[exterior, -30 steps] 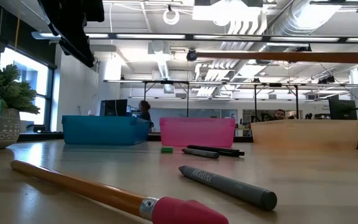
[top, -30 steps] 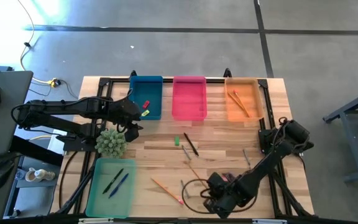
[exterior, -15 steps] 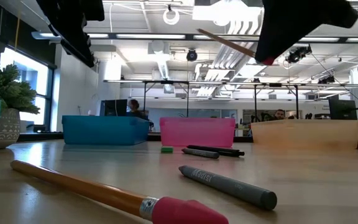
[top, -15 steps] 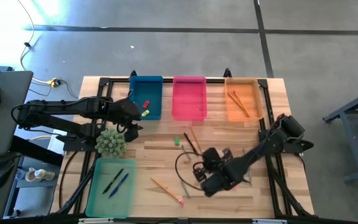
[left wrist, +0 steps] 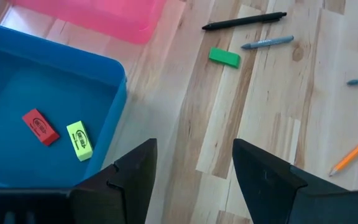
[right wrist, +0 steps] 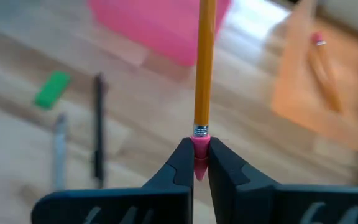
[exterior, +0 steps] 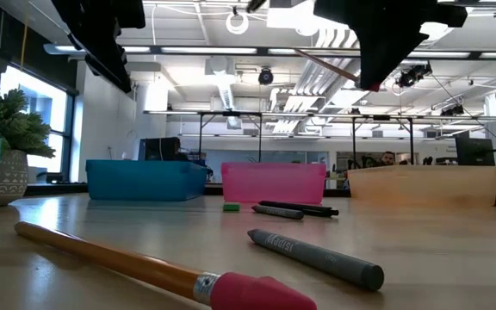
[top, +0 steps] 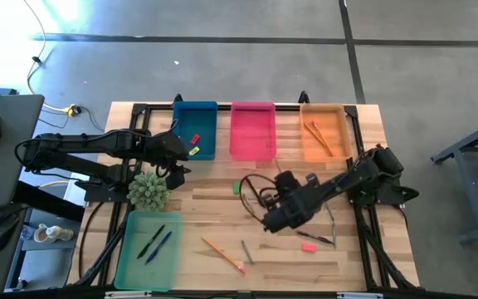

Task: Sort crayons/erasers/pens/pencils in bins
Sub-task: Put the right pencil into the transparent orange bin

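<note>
My right claw (right wrist: 196, 163) clamped on long orange pencil (right wrist: 204, 62) at eraser end; shaft points fwd, shallow orange plastic bin (top: 323, 133) off to side, nearer me than left claw (left wrist: 194, 171), idle, agape.

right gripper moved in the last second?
Yes. The right gripper, shut on a pencil, moved from the table's near edge toward the pink bin.

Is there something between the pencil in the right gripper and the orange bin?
Nothing visible. The right gripper holds the pencil in the air over the table's middle; the orange bin is open, with pencils inside.
</note>
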Robot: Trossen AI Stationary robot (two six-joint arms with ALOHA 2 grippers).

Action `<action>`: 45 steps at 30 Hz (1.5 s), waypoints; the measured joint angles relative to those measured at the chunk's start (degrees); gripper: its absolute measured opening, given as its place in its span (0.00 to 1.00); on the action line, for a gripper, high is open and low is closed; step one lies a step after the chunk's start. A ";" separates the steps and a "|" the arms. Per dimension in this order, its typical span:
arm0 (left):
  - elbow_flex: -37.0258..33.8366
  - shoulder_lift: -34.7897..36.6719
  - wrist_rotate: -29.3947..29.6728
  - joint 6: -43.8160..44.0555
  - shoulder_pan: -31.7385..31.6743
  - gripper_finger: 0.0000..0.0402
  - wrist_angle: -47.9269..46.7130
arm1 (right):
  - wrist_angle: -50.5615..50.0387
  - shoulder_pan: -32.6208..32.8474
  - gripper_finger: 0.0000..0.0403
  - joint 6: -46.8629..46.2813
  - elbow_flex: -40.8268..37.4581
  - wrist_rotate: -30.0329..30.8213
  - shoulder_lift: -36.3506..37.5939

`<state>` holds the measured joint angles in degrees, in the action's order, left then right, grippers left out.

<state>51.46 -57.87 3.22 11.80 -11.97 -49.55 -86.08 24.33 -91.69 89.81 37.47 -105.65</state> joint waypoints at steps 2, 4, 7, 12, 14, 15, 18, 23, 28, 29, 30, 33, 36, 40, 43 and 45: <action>0.00 0.00 0.00 0.00 0.01 0.50 0.10 | -2.22 -1.30 0.01 0.01 -0.71 0.01 1.27; 0.00 0.00 0.00 0.00 0.00 0.50 0.38 | -3.54 -2.60 0.01 0.08 -1.89 0.28 3.15; 0.00 0.00 0.27 0.00 0.00 0.50 1.31 | -3.93 -4.70 0.01 0.45 -5.53 1.35 7.26; 0.00 0.00 1.76 0.02 0.01 0.50 5.10 | -3.40 -8.85 0.01 0.73 -14.02 1.22 15.96; 0.00 0.00 2.31 0.02 0.00 0.50 7.38 | -2.39 -11.18 0.01 2.65 -17.28 0.11 20.08; 0.00 0.00 2.49 0.04 0.00 0.50 8.49 | -1.47 -12.58 0.01 4.19 -18.94 -0.56 22.19; 0.00 0.00 3.44 0.02 0.00 0.50 12.69 | 1.26 -17.41 0.01 9.51 -24.03 -2.70 28.64; 0.00 0.00 5.64 0.02 0.00 0.50 19.74 | 7.27 -26.79 0.01 21.50 -31.31 -6.59 37.97; 0.00 0.00 8.03 0.02 0.00 0.50 25.36 | 12.59 -36.94 0.01 36.15 -36.77 -10.79 44.01; 0.00 0.00 8.49 0.02 0.00 0.50 26.22 | 13.90 -39.00 0.01 39.47 -37.76 -11.82 44.83; 0.00 0.00 8.96 0.00 0.00 0.50 26.85 | 15.13 -41.05 0.01 42.88 -38.65 -13.12 45.42; 0.00 0.00 10.34 0.02 0.00 0.50 27.72 | 17.03 -46.90 0.01 52.51 -40.88 -15.91 45.88; 0.00 0.00 11.34 0.02 0.00 0.50 27.70 | 18.76 -52.22 0.01 60.02 -42.60 -17.13 45.63; 0.00 0.00 11.36 0.03 0.00 0.50 27.65 | 21.60 -58.26 0.01 68.57 -44.17 -20.45 45.55; 0.00 0.00 11.34 0.18 0.00 0.50 27.61 | 22.66 -61.99 0.01 73.03 -45.10 -22.25 45.53; 0.00 0.00 11.35 0.23 0.00 0.50 27.59 | 23.20 -64.30 0.01 75.11 -45.78 -23.99 45.53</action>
<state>51.46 -57.87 14.57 12.02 -11.97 -21.96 -62.88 -39.97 -16.59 44.03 13.48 -60.12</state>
